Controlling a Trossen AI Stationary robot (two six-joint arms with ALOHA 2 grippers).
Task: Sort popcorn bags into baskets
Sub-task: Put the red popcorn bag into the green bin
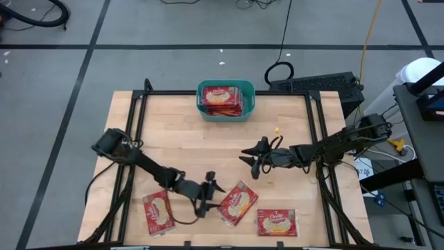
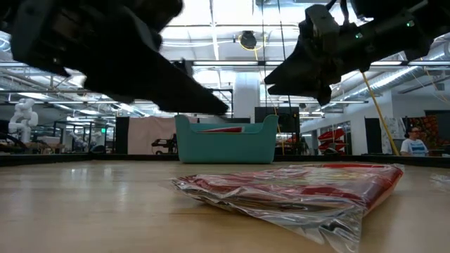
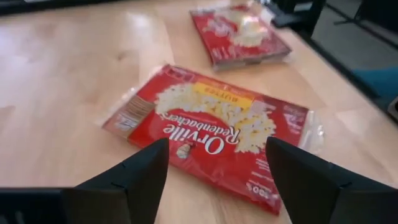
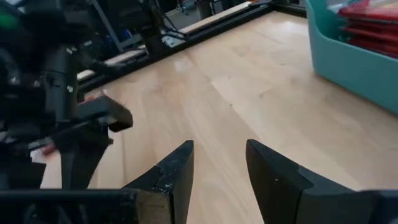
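Our left tool [image 3: 217, 180] gapes empty over the flat red popcorn packet [image 3: 217, 130]; its slick film may slip. Our right tool [image 4: 217, 168] waits half-open, empty.

Wooden table [image 1: 208, 149]; black box [image 1: 319, 84] behind it; person [image 2: 413, 140] seated far off

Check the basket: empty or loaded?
Loaded. The basket holds red bags stacked inside; three more bags lie outside on the table.

Blurred left tool [image 2: 211, 107] hides none of the basket [image 2: 225, 146].
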